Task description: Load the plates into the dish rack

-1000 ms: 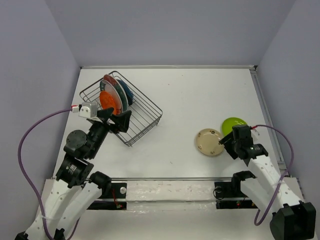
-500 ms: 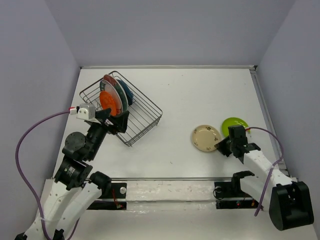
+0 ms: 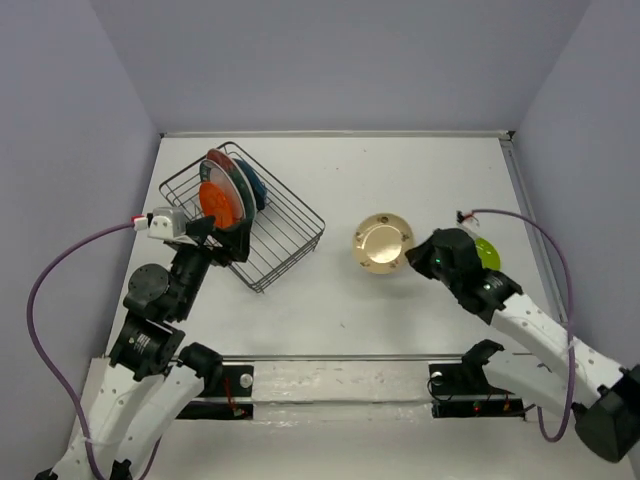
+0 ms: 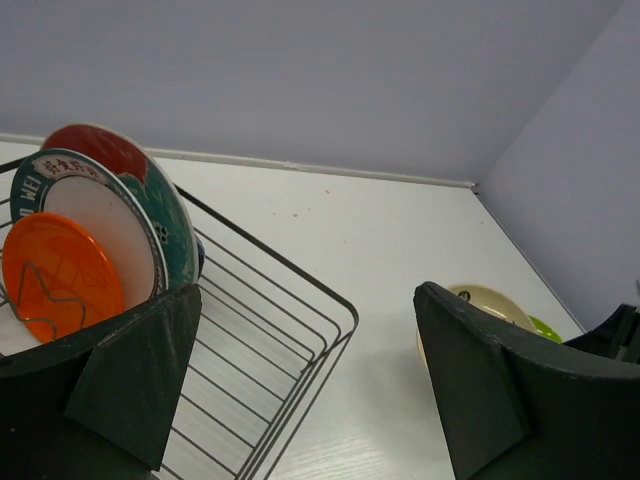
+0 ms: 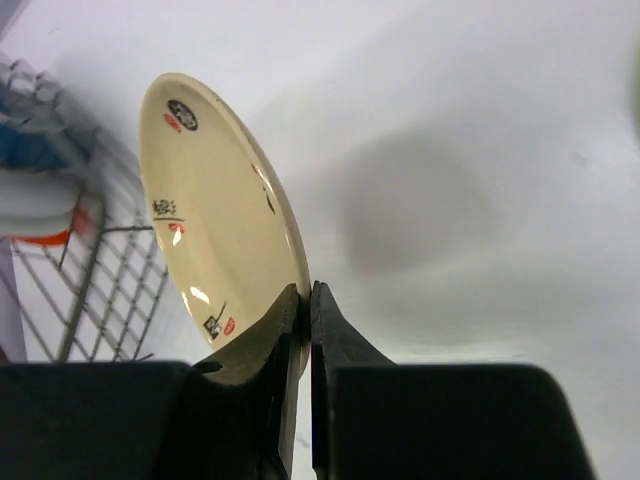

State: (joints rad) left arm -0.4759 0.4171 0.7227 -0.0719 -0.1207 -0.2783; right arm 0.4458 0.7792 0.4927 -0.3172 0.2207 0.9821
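Note:
My right gripper [image 5: 306,292] [image 3: 412,257] is shut on the rim of the speckled beige plate [image 5: 220,220] [image 3: 382,242], which is lifted off the table and tilted on edge. The lime green plate [image 3: 487,254] lies flat on the table behind the right arm, mostly hidden. The dish rack [image 3: 270,240] [image 4: 300,330] stands at the back left, with the orange plate [image 4: 60,280] [image 3: 218,203], the teal-rimmed white plate [image 4: 135,225], the red plate [image 4: 100,150] and a dark blue plate [image 3: 254,187] upright in it. My left gripper [image 4: 300,380] [image 3: 228,232] hangs open over the rack's near side, empty.
The white table [image 3: 400,180] is walled by pale lilac panels. A purple cable [image 3: 60,270] loops off the left arm, and another [image 3: 545,260] off the right arm. The arm bases sit on a rail [image 3: 340,385] at the near edge.
My right gripper shut on the beige plate's rim, lifted it off the table and carried it left and toward the back, tipping it on edge. The left arm barely shifted.

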